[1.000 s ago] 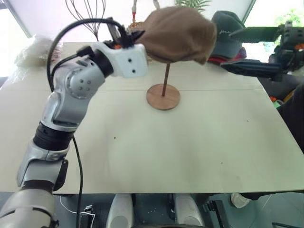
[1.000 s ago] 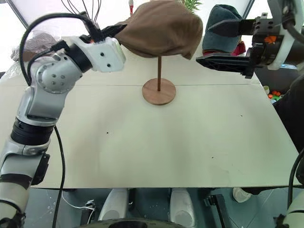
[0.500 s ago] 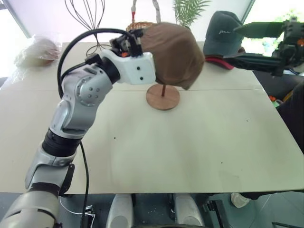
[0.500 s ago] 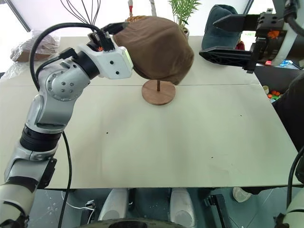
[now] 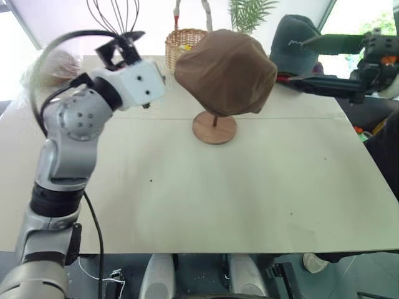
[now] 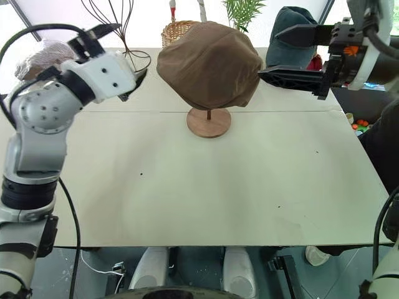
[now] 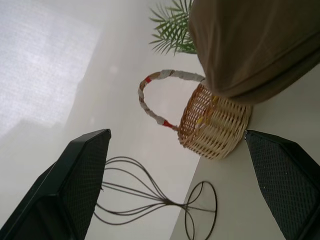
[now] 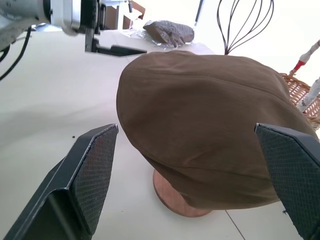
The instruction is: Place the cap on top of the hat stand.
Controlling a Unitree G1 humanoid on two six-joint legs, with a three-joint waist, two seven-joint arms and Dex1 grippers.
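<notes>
The brown cap (image 5: pixel 225 71) hangs tilted over the top of the wooden hat stand. Below the cap a short piece of the rod and the round base (image 5: pixel 214 128) show. My left gripper (image 7: pixel 180 170) is open and empty, off to the left of the cap and clear of it. My right gripper (image 6: pixel 269 56) is open too, level at the cap's right side. Its lower fingertip (image 6: pixel 262 75) is close to the cap's edge, and its wrist view looks at the cap (image 8: pixel 200 125) between both fingers.
At the back of the table (image 5: pixel 249 199) stand a wicker basket (image 5: pixel 184 43) and a black wire stand (image 5: pixel 112 12). A dark green cap (image 5: pixel 296 43) lies over something red at the back right. A plastic-wrapped bundle (image 6: pixel 37 56) sits at the back left.
My left gripper has opened, let go of the cap and drawn away to the left. The cap now sits by itself on the stand. The right gripper has kept still.
</notes>
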